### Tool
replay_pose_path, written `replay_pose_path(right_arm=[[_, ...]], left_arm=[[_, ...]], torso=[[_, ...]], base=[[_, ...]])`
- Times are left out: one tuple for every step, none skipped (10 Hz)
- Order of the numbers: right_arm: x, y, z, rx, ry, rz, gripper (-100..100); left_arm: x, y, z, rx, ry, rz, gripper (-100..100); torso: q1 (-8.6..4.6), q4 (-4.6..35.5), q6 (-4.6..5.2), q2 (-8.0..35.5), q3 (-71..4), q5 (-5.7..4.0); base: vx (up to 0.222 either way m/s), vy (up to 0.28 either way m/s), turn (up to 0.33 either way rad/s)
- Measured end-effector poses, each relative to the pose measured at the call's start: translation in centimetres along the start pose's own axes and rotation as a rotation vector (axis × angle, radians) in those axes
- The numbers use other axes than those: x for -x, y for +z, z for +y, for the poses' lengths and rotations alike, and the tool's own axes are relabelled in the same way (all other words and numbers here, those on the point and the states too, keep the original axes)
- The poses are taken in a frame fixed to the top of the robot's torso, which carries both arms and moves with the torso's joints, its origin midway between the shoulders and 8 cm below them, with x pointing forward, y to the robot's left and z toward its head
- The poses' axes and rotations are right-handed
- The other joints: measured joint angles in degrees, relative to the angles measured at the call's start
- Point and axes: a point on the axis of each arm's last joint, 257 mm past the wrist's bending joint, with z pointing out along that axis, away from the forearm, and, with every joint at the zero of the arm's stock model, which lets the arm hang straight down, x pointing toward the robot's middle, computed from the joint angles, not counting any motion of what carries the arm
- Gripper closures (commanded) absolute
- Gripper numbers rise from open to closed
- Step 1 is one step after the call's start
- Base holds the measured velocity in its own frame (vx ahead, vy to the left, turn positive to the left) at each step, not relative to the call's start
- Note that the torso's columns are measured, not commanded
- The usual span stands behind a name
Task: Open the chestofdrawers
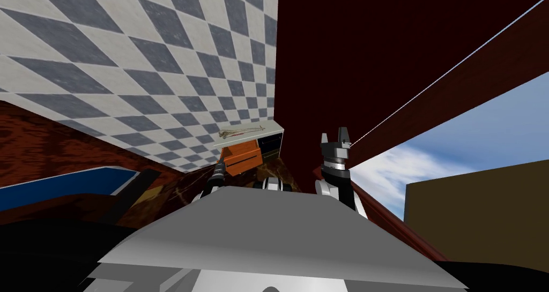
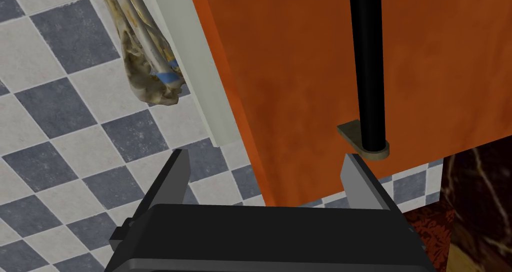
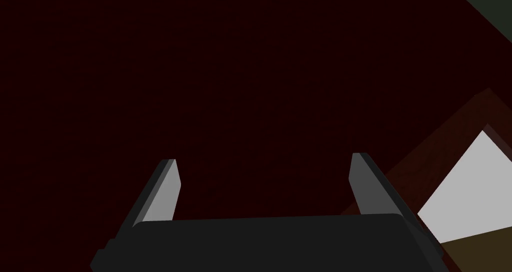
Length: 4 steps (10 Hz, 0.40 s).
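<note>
Left hand [image 2: 266, 155], nearer: you are holding it wide open, empty | black bar handle [image 2: 367, 64]: lying just ahead, lining up with one finger, running lengthwise away.

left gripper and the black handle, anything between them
Nothing; the left wrist view shows a bare gap from left gripper to black handle, orange drawer front behind.

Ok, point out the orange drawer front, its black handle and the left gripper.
orange drawer front [image 2: 290, 74], left wrist view, middle of the flat panel.
black handle [image 2: 367, 59], left wrist view, on the bar's shaft.
left gripper [image 2: 266, 154], left wrist view, midway between its fingertips.
</note>
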Motion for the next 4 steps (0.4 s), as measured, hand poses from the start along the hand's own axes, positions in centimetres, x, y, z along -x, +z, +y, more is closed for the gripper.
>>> replay_pose_path(right_arm=[[0.00, 0.00, 0.00, 0.000, 0.000, 0.000, 0], [0.00, 0.00, 0.00, 0.000, 0.000, 0.000, 0], [0.00, 0.00, 0.00, 0.000, 0.000, 0.000, 0], [0.00, 0.00, 0.00, 0.000, 0.000, 0.000, 0]], left_arm=[[0.00, 0.00, 0.00, 0.000, 0.000, 0.000, 0], [0.00, 0.00, 0.00, 0.000, 0.000, 0.000, 0], [0.00, 0.00, 0.00, 0.000, 0.000, 0.000, 0], [0.00, 0.00, 0.00, 0.000, 0.000, 0.000, 0]], torso=[[-0.03, 0.01, 0.00, 0.02, 0.01, -0.01], [-0.05, 0.02, 0.00, 0.05, 0.03, -0.02], [-0.06, 0.02, 0.00, 0.07, 0.05, -0.02], [-0.07, 0.03, 0.00, 0.08, 0.05, -0.02]], base=[[0.000, 0.000, 0.000], [0.000, 0.000, 0.000], [0.000, 0.000, 0.000], [0.000, 0.000, 0.000]])
